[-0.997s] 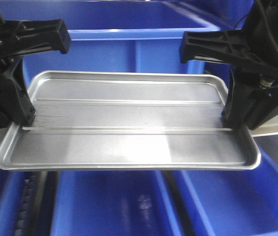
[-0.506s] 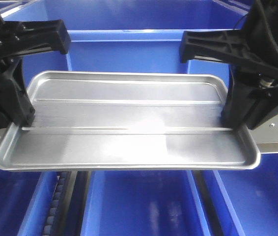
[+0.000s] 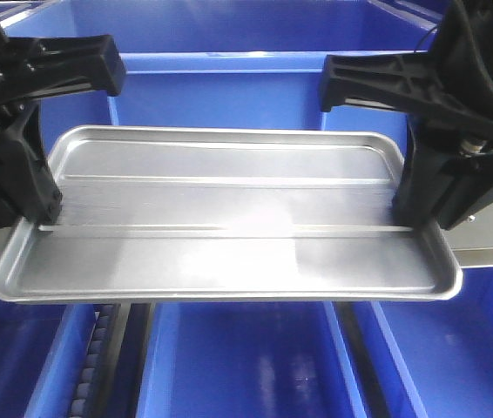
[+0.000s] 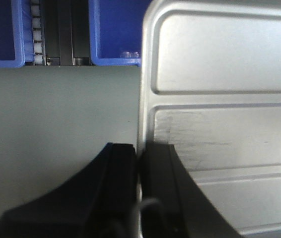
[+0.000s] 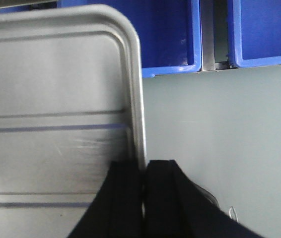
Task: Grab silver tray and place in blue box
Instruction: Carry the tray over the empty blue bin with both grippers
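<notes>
I have the left gripper (image 4: 139,152) clamped on the silver tray (image 3: 229,218) at its left rim, right gripper (image 5: 144,171) clamped on its right rim, tray held level, blue box (image 3: 220,96) wall just beyond the tray's far rim

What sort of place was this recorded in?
Probably a warehouse or factory sorting line: deep blue crates sit side by side, a roller track runs between them, and a grey work surface adjoins them.
</notes>
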